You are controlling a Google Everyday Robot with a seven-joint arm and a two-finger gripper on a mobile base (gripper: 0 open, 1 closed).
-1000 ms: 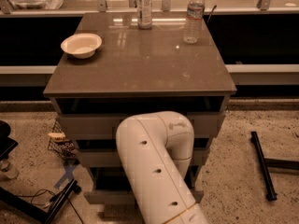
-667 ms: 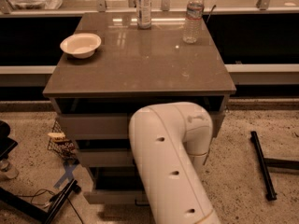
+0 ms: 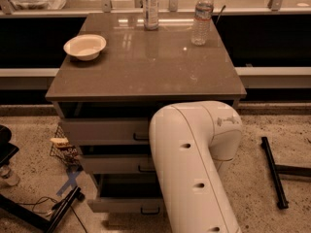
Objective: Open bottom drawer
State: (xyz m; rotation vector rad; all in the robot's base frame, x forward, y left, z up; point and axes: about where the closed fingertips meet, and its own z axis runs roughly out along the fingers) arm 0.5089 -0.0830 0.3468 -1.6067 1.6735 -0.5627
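The gripper is out of sight, hidden behind the white arm [image 3: 194,169] that folds down across the right half of the cabinet [image 3: 146,76]; whether it grips anything cannot be told. The arm sits that low probably because the gripper is only now rising away from the cabinet's lowest pull. The bottom drawer [image 3: 119,205] lies at the cabinet's foot, its black handle [image 3: 150,210] just left of the arm, with a dark gap above suggesting it stands slightly out. On the cabinet's top rest a bowl [image 3: 84,46] and two bottles [image 3: 202,15].
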